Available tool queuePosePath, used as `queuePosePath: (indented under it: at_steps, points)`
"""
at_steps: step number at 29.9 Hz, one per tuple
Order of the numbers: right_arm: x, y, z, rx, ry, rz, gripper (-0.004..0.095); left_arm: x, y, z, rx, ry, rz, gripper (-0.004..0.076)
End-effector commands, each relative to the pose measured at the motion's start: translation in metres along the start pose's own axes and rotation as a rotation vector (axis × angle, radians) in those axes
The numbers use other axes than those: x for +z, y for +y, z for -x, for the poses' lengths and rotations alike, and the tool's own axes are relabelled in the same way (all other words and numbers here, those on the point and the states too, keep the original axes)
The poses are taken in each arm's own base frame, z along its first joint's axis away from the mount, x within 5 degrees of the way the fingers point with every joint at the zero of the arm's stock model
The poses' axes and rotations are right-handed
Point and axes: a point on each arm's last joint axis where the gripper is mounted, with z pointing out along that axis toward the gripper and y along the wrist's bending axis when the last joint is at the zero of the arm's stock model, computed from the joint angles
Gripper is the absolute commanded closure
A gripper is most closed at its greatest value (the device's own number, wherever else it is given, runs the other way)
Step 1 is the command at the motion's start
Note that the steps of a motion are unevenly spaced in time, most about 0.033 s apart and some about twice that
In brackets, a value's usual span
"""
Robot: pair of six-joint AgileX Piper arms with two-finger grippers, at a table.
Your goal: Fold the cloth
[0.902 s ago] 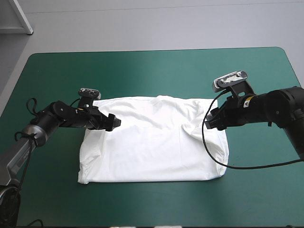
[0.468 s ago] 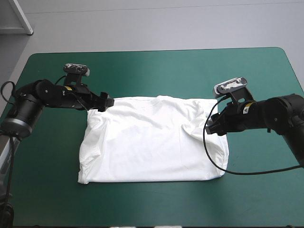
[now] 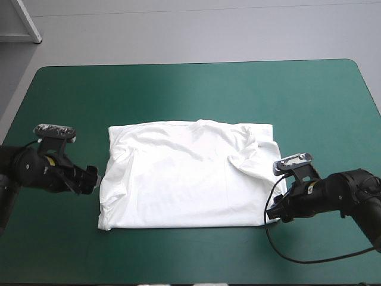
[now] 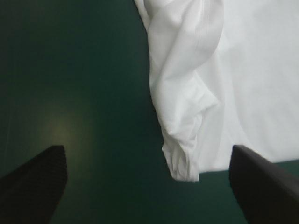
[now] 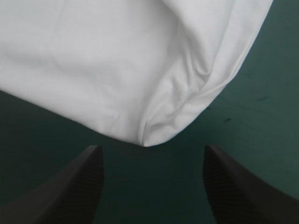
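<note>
Left wrist view puts the left gripper [image 4: 147, 148] over the teal-green cover [image 4: 70, 70], its black fingers spread wide with nothing between them. Just ahead of the gap lies a bunched, rolled corner of the T-shirt [image 4: 243, 70]. Across the table the right gripper [image 5: 153, 147] stands less wide but just as empty, with the opposite near corner pointing into its gap, close but apart. From above, the white shirt lies in the middle of the table as a rough rectangle, layers doubled over, with a puckered ridge toward its right side. To my eye it will handle light, soft and limp: it should sag from any hold, and the stacked layers could slide apart. I would pinch each near corner deep enough to catch every layer, both sides together.
</note>
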Motion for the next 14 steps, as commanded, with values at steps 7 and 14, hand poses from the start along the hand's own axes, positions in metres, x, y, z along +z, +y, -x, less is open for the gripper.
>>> queuePosePath:
  at_steps: [7, 14]
  points:
    - [-0.011, 0.002, -0.001, 0.001, -0.098, -0.002, 0.0327, 0.008, -0.005, -0.048, -0.066, 0.07, -0.016, 0.0041]
    - [-0.012, 0.003, 0.002, 0.015, -0.129, 0.013, 0.0328, 0.04, -0.01, -0.063, -0.09, 0.114, -0.06, 0.0041]
